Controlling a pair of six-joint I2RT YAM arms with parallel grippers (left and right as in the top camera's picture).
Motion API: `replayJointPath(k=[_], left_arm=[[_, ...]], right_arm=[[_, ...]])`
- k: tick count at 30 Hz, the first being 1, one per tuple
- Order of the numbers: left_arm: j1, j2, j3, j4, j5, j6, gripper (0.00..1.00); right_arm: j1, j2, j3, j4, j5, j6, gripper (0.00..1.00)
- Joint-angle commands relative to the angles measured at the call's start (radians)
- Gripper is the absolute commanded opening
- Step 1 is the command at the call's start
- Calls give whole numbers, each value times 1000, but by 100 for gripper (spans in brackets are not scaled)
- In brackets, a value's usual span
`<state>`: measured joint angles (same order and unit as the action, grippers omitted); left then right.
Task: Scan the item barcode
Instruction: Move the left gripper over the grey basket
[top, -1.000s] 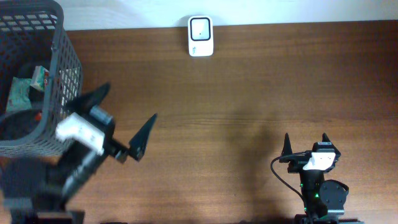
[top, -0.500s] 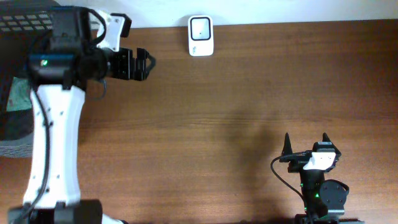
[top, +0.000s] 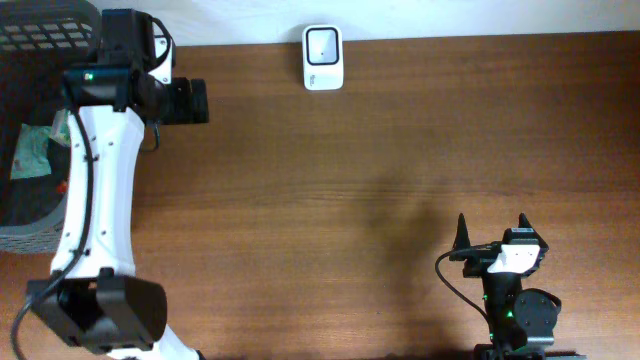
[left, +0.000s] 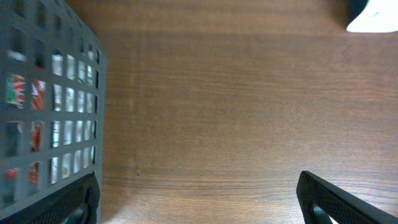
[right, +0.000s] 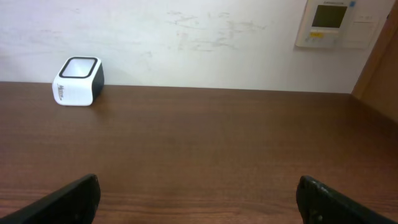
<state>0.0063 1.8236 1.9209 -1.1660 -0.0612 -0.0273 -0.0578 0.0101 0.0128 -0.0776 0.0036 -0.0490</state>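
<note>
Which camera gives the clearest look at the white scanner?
Right wrist: the scanner stands whole and unobstructed, its side and top window both showing. Overhead shows the scanner whole from above but smaller. Left wrist catches only a white corner of the scanner.

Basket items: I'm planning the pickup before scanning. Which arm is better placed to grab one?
Left. The left gripper, open, is close to the basket of packets; the right gripper, also open, is held far away, near right above the table.
</note>
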Motion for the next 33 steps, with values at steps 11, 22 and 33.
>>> replayJointPath(k=[11, 22, 33], left_arm=[[5, 108, 11, 121, -14, -37, 99], [68, 108, 11, 204, -14, -37, 100], [97, 122, -2, 184, -115, -37, 97]], right_arm=[[5, -6, -7, -4, 8, 1, 99], [5, -6, -7, -4, 8, 1, 99], [5, -6, -7, -4, 8, 1, 99]])
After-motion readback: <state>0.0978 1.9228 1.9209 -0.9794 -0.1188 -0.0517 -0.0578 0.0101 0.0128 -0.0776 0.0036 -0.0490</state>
